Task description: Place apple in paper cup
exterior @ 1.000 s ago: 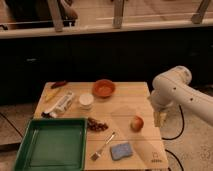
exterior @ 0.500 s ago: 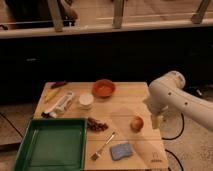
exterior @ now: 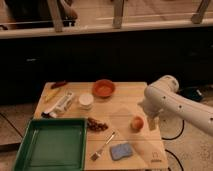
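We see the small round reddish-orange apple (exterior: 136,123) lying on the light wooden table (exterior: 125,107), right of centre in the frame. The white arm's gripper (exterior: 151,121) hangs just right of it; how wide it stands we cannot tell, but it holds nothing. The small white paper cup (exterior: 86,100) stands well left of the apple, beside the orange-brown round bowl (exterior: 104,88) and above the green plastic tray (exterior: 50,145).

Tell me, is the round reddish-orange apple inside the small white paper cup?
No, the apple lies on the wooden table beside the tool, apart from the cup.
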